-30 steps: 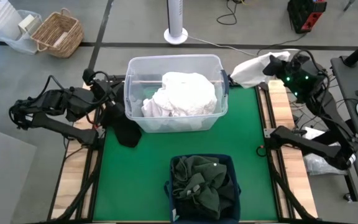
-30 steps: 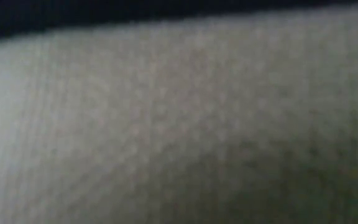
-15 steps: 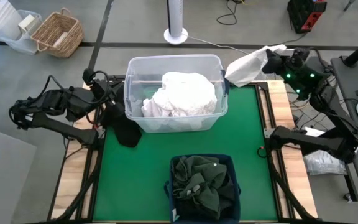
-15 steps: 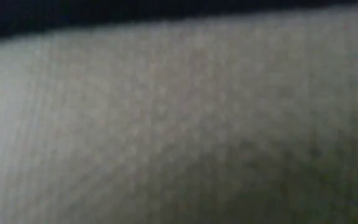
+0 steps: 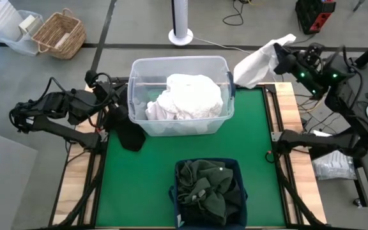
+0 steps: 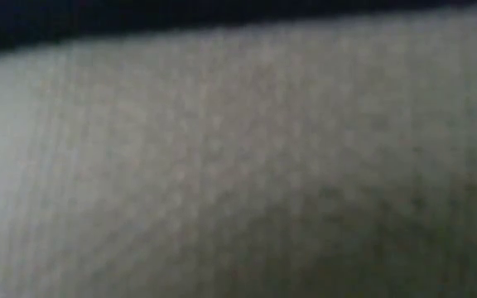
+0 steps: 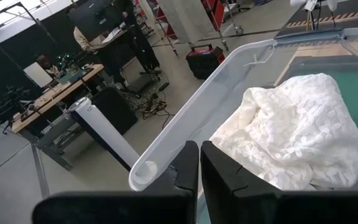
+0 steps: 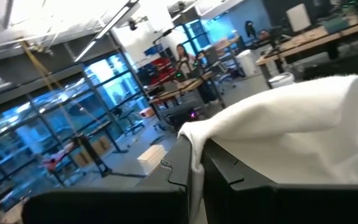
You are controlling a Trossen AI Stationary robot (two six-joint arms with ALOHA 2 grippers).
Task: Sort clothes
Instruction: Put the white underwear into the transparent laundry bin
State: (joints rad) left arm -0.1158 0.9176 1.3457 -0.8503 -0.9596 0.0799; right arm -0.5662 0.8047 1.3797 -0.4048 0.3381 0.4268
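Note:
My right gripper is shut on a white garment and carries it in the air past the far right corner of the clear tub. The tub holds a heap of white clothes, also seen in the left wrist view as white clothes. Dark green clothes fill the navy bin. A black garment lies on the green mat left of the tub. My left gripper is shut well above it, beside the tub's left wall. My right gripper pinches the white garment between its two fingers at a fold of the cloth; how many layers I cannot tell. The cloth drapes over one finger and billows away from the gripper. The garment is lifted clear of table and tub, and hangs slack toward the tub.
Cloth lying right against the lens fills the low view. A wicker basket and a white fan base stand on the floor beyond the table. Open green mat lies between tub, bin and the right edge.
My right gripper has moved up and toward the far right corner, staying shut on the white garment. The garment has risen with it, and one end now sticks up above the fingers.

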